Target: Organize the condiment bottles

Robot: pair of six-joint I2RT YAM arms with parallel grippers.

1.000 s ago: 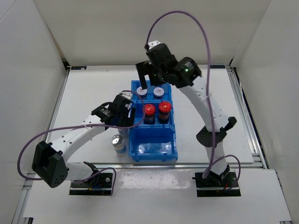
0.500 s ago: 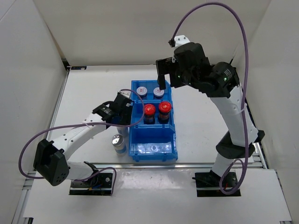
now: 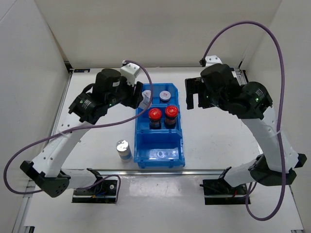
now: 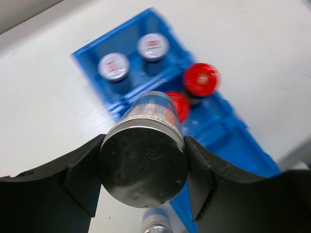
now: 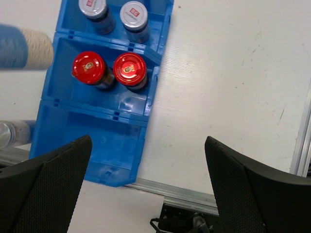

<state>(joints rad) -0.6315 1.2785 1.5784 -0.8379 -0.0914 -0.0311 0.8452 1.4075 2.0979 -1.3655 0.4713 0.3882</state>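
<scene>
While hanging above the far end of the blue bin [image 3: 137, 145], grips one silver-capped bottle [image 4: 154, 109] in the left hand [image 4: 144, 148], clamped across the barrel with the flat end turned toward the wrist. Carries it tilted well off upright, probably the result of a sideways grasp on the body.

Beneath that hand, shows sorting by kind:
- grey-lidded pair [image 4: 113, 66] almost directly under it
- red-capped pair [image 5: 88, 67] one compartment back toward the arm bases
- bare compartment [image 3: 160, 145] beyond those, nearest the bases

Points to that bare compartment as the likely home for the two silver caps.

Has the second silver-capped bottle [image 3: 123, 146] standing upright on the surface [image 3: 214, 141], just beside the bin's outer wall and well back from the left hand, seemingly waiting its turn.

Holds the right hand [image 3: 195, 99] spread wide and gripping nothing, across the bin from the left hand and above bare surface, presumably parked there to stay out of the carry.

Calls next for righting the bottle and lowering it into the bare compartment without clipping the red caps on the way.
</scene>
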